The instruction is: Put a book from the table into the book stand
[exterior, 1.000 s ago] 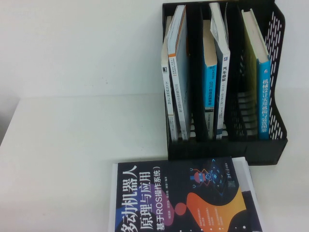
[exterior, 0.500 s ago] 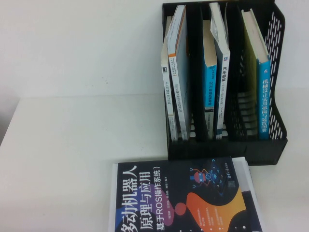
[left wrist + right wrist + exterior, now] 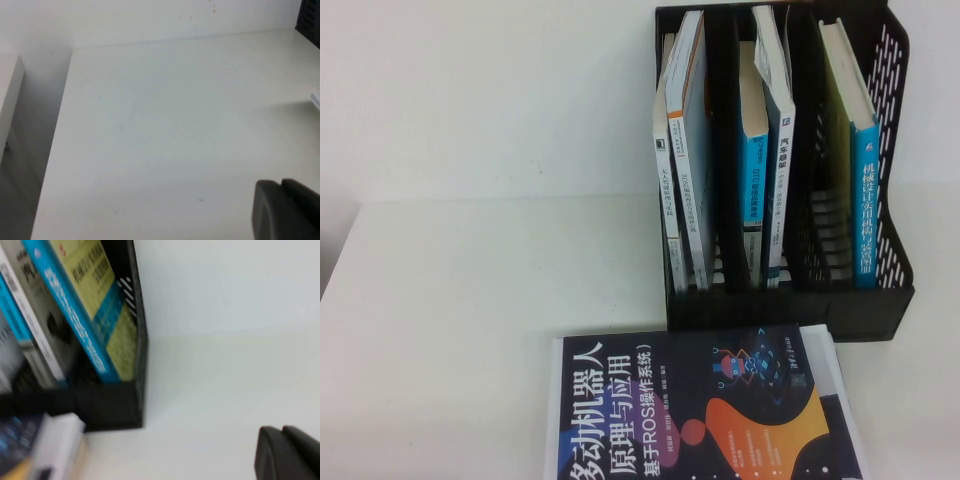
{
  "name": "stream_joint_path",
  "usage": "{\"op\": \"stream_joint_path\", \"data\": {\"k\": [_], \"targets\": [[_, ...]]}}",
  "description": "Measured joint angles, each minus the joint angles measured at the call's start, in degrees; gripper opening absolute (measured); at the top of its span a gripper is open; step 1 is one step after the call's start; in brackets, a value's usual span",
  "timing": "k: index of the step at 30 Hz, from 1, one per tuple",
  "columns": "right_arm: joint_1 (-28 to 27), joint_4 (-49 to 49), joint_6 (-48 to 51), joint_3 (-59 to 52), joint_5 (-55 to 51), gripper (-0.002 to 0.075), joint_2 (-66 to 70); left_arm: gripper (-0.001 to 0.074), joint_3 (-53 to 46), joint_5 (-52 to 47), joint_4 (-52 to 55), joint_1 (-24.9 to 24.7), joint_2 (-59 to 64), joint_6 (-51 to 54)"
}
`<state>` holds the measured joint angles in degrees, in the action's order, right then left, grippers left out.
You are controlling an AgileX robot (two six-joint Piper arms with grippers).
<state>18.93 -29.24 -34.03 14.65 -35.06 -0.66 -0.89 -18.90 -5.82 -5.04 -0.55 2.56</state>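
Observation:
The black book stand (image 3: 790,310) stands at the table's (image 3: 470,320) back right. The white-spined book with a black Chinese title (image 3: 783,170) stands upright in its middle compartment, next to a blue-spined book (image 3: 754,180); it also shows in the right wrist view (image 3: 31,335). Neither gripper shows in the high view. My left gripper (image 3: 281,186) is shut and empty above bare tabletop. My right gripper (image 3: 282,432) is shut and empty above the table, to the right of the stand (image 3: 137,365).
A dark navy book with an orange graphic (image 3: 700,410) lies flat at the table's front, on a white stack (image 3: 842,385), just before the stand. Two pale-spined books (image 3: 682,170) fill the left compartment, a blue-spined one (image 3: 866,200) the right. The table's left edge (image 3: 345,250) is near.

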Motion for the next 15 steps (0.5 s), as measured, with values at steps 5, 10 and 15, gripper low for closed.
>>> {"op": "stream_joint_path", "data": {"k": [5, 10, 15], "targets": [[-12.8, 15.1, 23.9, -5.1, 8.2, -0.0003, -0.1, -0.0001, 0.0, 0.0, 0.0, 0.0, 0.0, 0.0], [-16.3, 21.5, 29.1, -13.4, 15.9, -0.0003, -0.1, -0.0001, 0.0, 0.0, 0.0, 0.0, 0.0, 0.0], [-16.3, 25.1, 31.3, -15.8, 14.7, -0.0003, -0.1, -0.0001, 0.0, 0.0, 0.0, 0.0, 0.0, 0.0]]}}
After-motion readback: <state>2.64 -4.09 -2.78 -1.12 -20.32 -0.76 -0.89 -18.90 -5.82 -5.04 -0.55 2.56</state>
